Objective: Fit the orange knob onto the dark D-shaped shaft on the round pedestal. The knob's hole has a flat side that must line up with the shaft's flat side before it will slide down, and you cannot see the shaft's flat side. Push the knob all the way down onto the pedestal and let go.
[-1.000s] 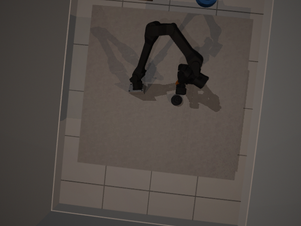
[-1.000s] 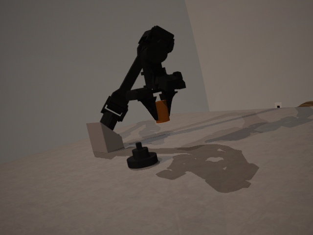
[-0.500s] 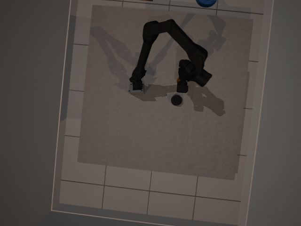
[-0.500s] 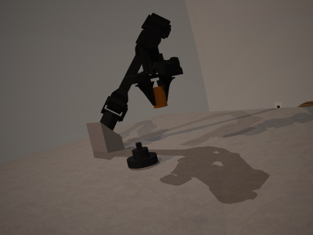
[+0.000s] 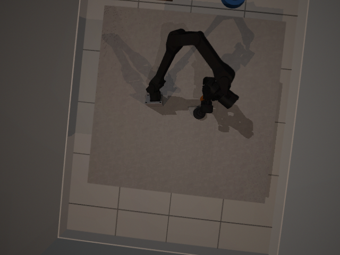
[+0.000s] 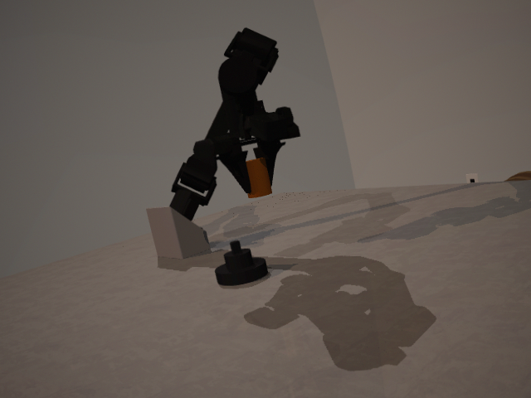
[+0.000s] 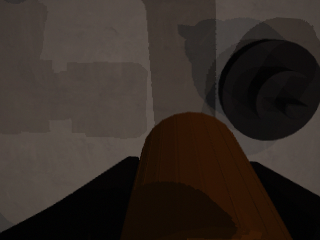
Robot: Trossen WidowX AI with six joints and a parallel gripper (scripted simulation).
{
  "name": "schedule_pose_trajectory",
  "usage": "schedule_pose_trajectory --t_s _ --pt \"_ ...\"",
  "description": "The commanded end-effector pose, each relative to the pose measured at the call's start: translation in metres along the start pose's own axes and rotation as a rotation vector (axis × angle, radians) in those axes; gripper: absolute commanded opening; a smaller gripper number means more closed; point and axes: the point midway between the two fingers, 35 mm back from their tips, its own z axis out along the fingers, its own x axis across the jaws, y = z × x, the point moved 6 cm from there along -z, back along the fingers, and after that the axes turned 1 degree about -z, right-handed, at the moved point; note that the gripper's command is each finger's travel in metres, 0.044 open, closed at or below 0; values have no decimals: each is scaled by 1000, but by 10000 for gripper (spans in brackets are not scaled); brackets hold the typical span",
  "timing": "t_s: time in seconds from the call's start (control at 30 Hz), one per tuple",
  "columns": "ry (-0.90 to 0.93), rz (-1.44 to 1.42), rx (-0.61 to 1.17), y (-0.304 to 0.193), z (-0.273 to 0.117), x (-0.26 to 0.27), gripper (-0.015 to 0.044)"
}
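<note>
The orange knob (image 5: 202, 98) (image 6: 259, 177) (image 7: 192, 160) is held between the fingers of my gripper (image 6: 260, 188) (image 7: 191, 169), which is shut on it. The knob is in the air, clear of the table and higher than the shaft. The dark round pedestal (image 5: 198, 116) (image 6: 242, 275) (image 7: 237, 107) stands on the table, with a stepped hub and a thin upright shaft (image 6: 235, 246). In the wrist view the pedestal is to the upper right of the knob. The shaft's flat side and the knob's hole are hidden.
The arm's base stands on a light block (image 5: 153, 102) (image 6: 165, 233), left of the pedestal in the top and exterior views. A blue round object (image 5: 232, 2) is at the top edge of the top view. The arm casts shadows over the mat around the pedestal.
</note>
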Motion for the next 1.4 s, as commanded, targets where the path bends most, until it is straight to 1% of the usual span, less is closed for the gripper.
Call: schedule_pose_trajectory --t_s 0.0,0.67,0.87,1.1,1.37 --pt "-5 1 -4 2 4 -16 0" --pt "-6 -1 -4 5 32 -73 0" --pt "-6 -1 -5 5 38 -74 0" --pt "-5 -1 -5 5 58 -74 0" --pt "-5 -8 -5 6 55 -74 0"
